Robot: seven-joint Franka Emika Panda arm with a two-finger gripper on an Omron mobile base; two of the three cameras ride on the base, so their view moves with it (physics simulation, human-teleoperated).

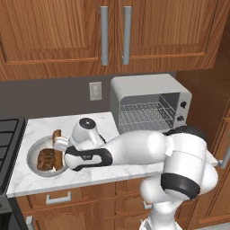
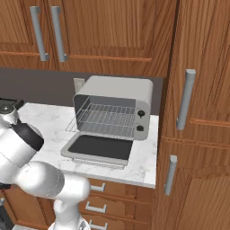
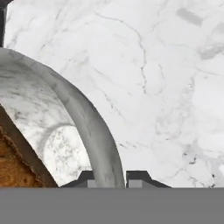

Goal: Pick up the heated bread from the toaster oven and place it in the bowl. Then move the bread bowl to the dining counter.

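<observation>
Currently gripper [image 3: 111, 178] clamped on the smooth curved rim of the round speckled stone-like bowl [image 1: 32, 155], on veined marble worktop [image 1: 45, 130]; chunky ridged-crust bread [image 1: 45, 159] inside, beside thin brown stick [image 1: 57, 148].

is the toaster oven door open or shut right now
Open. The toaster oven door lies flat on the counter, showing the wire rack.

Reddish-brown wood wall cabinets [image 1: 58, 31] with long grey handles [image 1: 104, 35] hang above a white marble worktop [image 1: 67, 123]; a dark grey backsplash [image 1: 49, 99] carries a pale wall outlet [image 1: 95, 90], drawers [image 2: 108, 202] below
</observation>
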